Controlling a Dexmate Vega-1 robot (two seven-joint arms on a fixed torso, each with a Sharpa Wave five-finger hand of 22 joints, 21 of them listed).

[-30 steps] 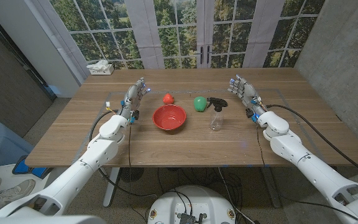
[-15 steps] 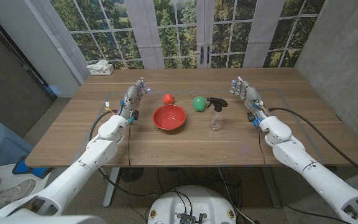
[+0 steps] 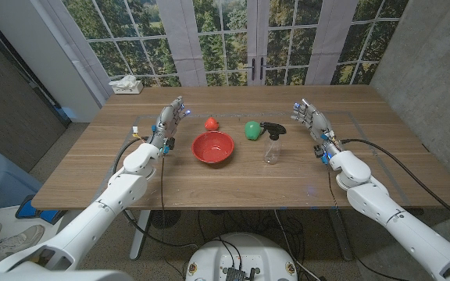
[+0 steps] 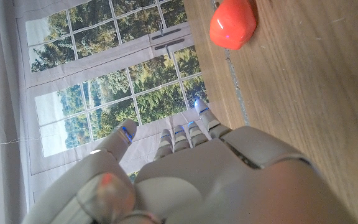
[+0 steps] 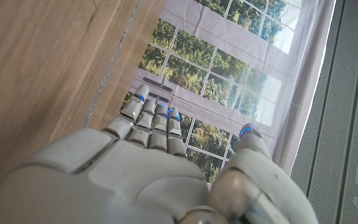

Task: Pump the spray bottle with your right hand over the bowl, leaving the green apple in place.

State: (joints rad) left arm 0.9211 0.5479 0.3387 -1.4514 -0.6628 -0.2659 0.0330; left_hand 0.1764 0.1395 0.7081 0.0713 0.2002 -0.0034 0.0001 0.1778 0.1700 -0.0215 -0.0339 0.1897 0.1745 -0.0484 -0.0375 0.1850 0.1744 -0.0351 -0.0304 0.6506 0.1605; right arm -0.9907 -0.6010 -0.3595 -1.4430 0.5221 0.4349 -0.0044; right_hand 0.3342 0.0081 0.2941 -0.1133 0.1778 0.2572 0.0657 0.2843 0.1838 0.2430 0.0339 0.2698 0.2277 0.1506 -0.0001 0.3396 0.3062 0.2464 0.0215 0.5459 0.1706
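The spray bottle (image 3: 272, 143) stands upright on the wooden table (image 3: 233, 183), slightly right of the frame's centre in the head view. It has a clear body and a black trigger head. Nothing touches it.

The right hand (image 3: 312, 122) is at the right of the frame, well apart from the bottle and level with it. Its fingers are extended and apart, and it holds nothing. In the right wrist view the right hand (image 5: 148, 168) shows its palm side, with the fingers (image 5: 151, 118) reaching out side by side above the table surface and the thumb set apart.

The green apple (image 3: 251, 129) sits just beside the bottle, on its upper-left side in the head view. Whether the two touch cannot be told. The red bowl (image 3: 212, 147) lies left of the bottle, near the frame's centre. A small red object (image 3: 211, 123) rests above the bowl in the frame; it appears again in the left wrist view as the same red object (image 4: 232, 26) on the table beyond the hand.

The left hand (image 3: 169, 122) is at the left of the bowl, near it but apart. Its fingers are extended and it grips nothing. The left wrist view shows the left hand (image 4: 185, 180) from the palm side, fingers straight.

A white box (image 3: 126, 85) sits at the table's upper-left corner. Windows (image 3: 233, 39) with trees outside fill the background.
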